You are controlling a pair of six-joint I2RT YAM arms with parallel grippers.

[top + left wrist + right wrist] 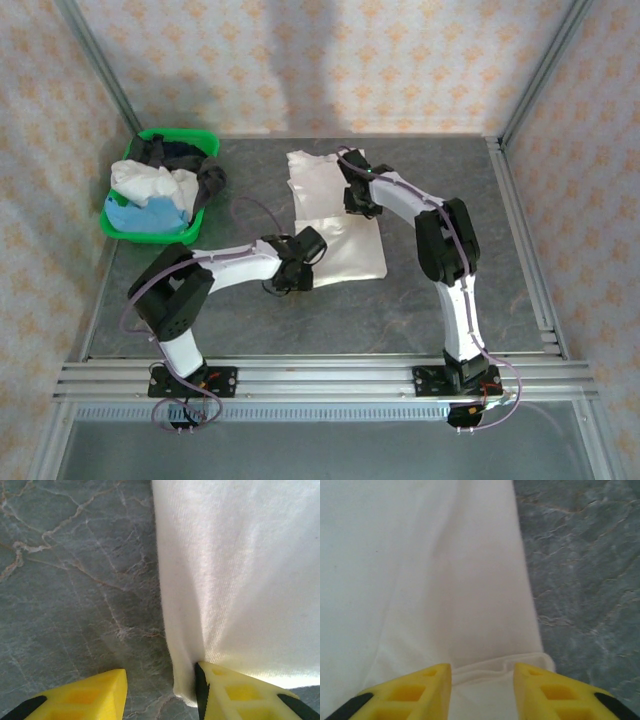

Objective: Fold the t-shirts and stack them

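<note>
1. At the centre of the counter (520,300) we find a white t-shirt (350,250) with its lower part folded up over itself, its length running toward 12 o'clock. We judge it lies this way so that its edges stay reachable for folding.
2. We see the left fingers (235,692) at the shirt's 7 o'clock corner, parted. One hangs over bare counter, the other touches the cloth's edge, and nothing is pinched. To us that straddle looks like a set-up for lifting the corner.
3. We see the right fingers (415,692) at the shirt's 2 o'clock edge, likewise spread apart. A hemmed fold lies flat between them, ungripped.
4. Opposite corners suit a two-armed fold, we think.
5. At 10 o'clock on the counter, the green basket (130,228) keeps the other t-shirts (150,190), white, light blue and black. They sit crumpled together, out of the folding area.
</note>
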